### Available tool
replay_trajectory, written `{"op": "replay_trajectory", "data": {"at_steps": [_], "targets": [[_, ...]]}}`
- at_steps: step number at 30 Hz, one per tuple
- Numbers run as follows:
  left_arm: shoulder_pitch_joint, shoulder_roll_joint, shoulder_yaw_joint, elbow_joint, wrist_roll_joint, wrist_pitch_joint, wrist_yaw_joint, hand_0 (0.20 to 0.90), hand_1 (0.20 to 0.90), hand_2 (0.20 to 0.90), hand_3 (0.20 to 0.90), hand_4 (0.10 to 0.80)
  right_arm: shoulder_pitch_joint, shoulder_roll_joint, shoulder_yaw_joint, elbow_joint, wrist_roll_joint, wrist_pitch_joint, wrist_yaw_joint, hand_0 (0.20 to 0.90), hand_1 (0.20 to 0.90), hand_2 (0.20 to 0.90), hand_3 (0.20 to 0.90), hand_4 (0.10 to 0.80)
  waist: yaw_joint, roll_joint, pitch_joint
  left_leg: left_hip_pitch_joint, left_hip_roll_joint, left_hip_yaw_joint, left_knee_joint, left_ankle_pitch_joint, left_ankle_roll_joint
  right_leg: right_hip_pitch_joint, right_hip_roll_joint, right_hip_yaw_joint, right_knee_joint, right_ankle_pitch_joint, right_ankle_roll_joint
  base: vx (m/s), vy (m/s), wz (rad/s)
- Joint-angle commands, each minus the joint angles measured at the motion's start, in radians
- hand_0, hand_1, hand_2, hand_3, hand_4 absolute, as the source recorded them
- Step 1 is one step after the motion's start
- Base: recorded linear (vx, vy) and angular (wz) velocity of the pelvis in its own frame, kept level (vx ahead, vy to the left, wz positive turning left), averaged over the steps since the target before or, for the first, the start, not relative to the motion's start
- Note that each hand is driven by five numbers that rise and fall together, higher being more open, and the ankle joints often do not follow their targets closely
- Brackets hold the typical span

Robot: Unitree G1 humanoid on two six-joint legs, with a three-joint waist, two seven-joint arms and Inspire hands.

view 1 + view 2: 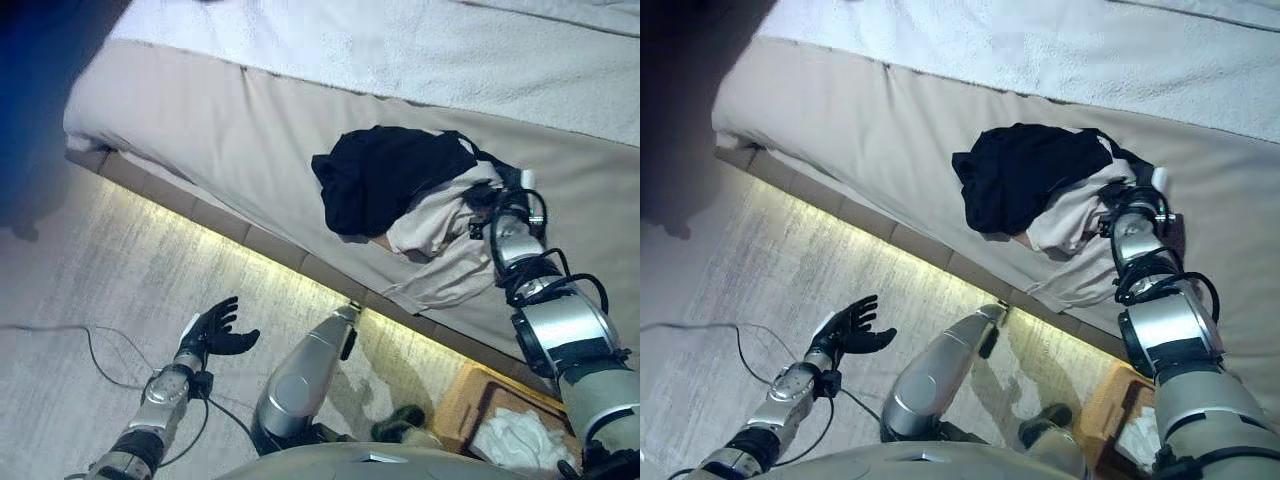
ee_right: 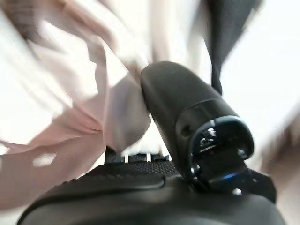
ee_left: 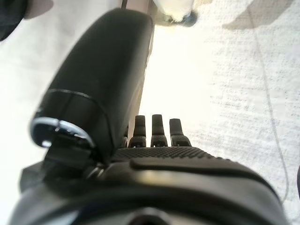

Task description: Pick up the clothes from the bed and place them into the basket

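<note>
Wide bed under a beige sheet, spreading out beyond and to both sides of the right hand. White blanket farther off still, along the far part of the mattress. Pale carpet below the bed edge, under the left hand.

Pile of clothes: black garment heaped just to the left of the right hand and slightly beyond it, beige garment beneath and nearer, touching the hand and trailing down over the mattress edge toward the robot.

Wooden basket on the floor, back along the right forearm and well apart from the hand, with white cloth already lying inside.

Right hand a little above the bed at the right edge of the pile, fingers buried in the beige fabric; cannot tell whether curled or straight. Beige cloth pressed close against the thumb in the right wrist view.

Left hand out over the carpet, far from the clothes, fingers spread and relaxed, holding nothing.
</note>
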Motion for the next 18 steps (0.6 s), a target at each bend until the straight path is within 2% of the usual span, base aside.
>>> {"op": "replay_trajectory", "data": {"at_steps": [1, 5, 9, 11, 16, 18], "targets": [[0.03, 0.024, 0.0, 0.035, 0.026, -0.084, 0.014, 0.9, 0.9, 0.9, 0.9, 0.8, -0.035, -0.1, -0.083, -0.141, 0.187, -0.2, -0.012, 0.3, 0.3, 0.3, 0.2, 0.1, -0.026, -0.02, -0.041, 0.09, 0.048, -0.049, -0.069, -0.008, 0.031, -0.022, 0.001, 0.013, -0.008, 0.269, 0.022, 0.022, 0.077, -0.02], [0.044, 0.01, 0.008, 0.069, 0.046, -0.09, 0.012, 0.9, 0.9, 0.9, 0.9, 0.8, -0.015, -0.095, -0.131, -0.211, 0.279, -0.254, 0.032, 0.3, 0.3, 0.3, 0.2, 0.1, -0.047, -0.035, -0.076, 0.133, 0.053, -0.027, -0.111, -0.009, 0.03, -0.013, 0.004, 0.018, -0.05, 0.297, 0.031, 0.012, 0.07, -0.03], [0.058, -0.009, 0.009, 0.119, 0.083, -0.128, 0.016, 0.9, 0.9, 0.9, 0.9, 0.8, 0.015, -0.084, -0.145, -0.344, 0.306, -0.295, 0.035, 0.3, 0.3, 0.3, 0.2, 0.1, -0.061, -0.053, -0.123, 0.195, 0.058, 0.017, -0.153, -0.01, 0.057, -0.015, -0.038, -0.029, 0.095, 0.333, 0.049, -0.018, 0.124, -0.36], [0.066, -0.023, 0.01, 0.132, 0.074, -0.135, 0.029, 0.9, 0.9, 0.9, 0.9, 0.8, 0.04, -0.065, -0.153, -0.441, 0.304, -0.284, 0.018, 0.3, 0.3, 0.3, 0.2, 0.1, -0.08, -0.057, -0.144, 0.233, 0.063, 0.043, -0.17, -0.012, 0.065, -0.022, -0.041, -0.041, 0.136, 0.338, 0.053, -0.008, 0.042, -0.44], [0.081, -0.044, -0.009, 0.123, 0.095, -0.13, 0.04, 0.9, 0.9, 0.9, 0.9, 0.8, 0.117, -0.033, -0.157, -0.582, 0.26, -0.329, -0.041, 0.3, 0.3, 0.3, 0.2, 0.1, -0.117, -0.063, -0.197, 0.294, 0.093, 0.084, -0.217, 0.003, 0.055, 0.009, 0.017, -0.011, 0.056, 0.305, 0.027, -0.027, -0.087, -0.41], [0.077, -0.053, -0.021, 0.126, 0.103, -0.119, 0.056, 0.9, 0.9, 0.9, 0.9, 0.8, 0.134, -0.037, -0.173, -0.643, 0.242, -0.35, -0.078, 0.3, 0.3, 0.3, 0.2, 0.1, -0.132, -0.069, -0.225, 0.319, 0.112, 0.104, -0.245, 0.017, 0.041, 0.038, 0.056, -0.005, -0.013, 0.276, 0.012, -0.055, -0.182, -0.42]]}}
